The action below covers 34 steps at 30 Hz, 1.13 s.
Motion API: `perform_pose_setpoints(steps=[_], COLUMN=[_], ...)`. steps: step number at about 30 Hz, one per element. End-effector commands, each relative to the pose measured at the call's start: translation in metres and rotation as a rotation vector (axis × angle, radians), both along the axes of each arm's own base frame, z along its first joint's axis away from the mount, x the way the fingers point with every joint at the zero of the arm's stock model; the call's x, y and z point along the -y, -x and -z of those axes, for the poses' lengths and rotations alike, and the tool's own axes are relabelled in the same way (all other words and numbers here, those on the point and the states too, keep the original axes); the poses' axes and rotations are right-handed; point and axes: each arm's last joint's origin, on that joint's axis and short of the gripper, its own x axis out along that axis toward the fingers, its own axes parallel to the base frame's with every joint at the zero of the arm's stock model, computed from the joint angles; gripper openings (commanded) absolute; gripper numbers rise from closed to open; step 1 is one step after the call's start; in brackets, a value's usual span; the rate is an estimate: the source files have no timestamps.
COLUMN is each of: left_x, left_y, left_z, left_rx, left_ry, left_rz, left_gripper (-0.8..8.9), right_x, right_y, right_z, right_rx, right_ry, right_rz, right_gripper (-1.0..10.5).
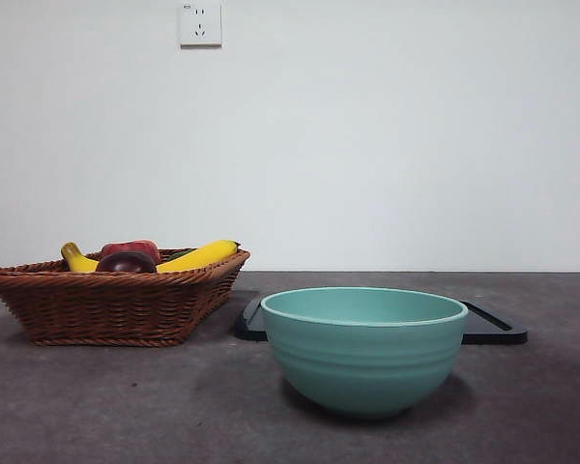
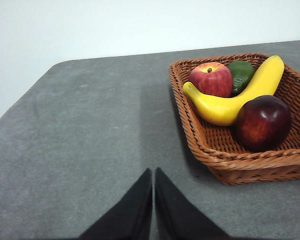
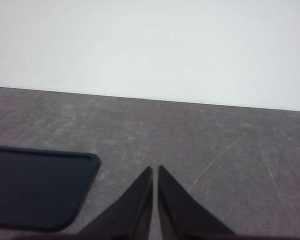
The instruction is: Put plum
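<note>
Grey table (image 1: 126, 406): round plum (image 2: 262, 122), no long axis, in basket (image 2: 250, 162); both pincers closed, empty.

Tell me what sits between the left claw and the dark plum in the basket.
Only the woven wicker basket's near wall separates the left claw from the glossy dark maroon plum. The plum lies uncovered, with the yellow banana against its far side, so nothing visible blocks a reach from above.
</note>
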Motion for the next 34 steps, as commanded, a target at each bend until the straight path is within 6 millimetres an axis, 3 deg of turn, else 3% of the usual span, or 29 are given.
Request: perform_pose_setpoints(steps=[1, 7, 34], left_x=[0.000, 0.000, 0.000], left_y=[-0.001, -0.001, -0.001], left_z=[0.008, 0.008, 0.008], left_rx=[-0.028, -0.028, -0.028], left_ry=[0.008, 0.008, 0.008], left_rz=[-0.005, -0.005, -0.005], left_gripper=[0.08, 0.08, 0.08], right_x=[0.000, 0.000, 0.000], right_y=[0.000, 0.001, 0.001], right_z=[0.006, 0.019, 0.018], right_rx=[-0.046, -0.187, -0.167], right_ry=[-0.007, -0.018, -0.019], right_rz=[0.005, 0.005, 0.001], right_gripper=[0.1, 0.1, 0.1])
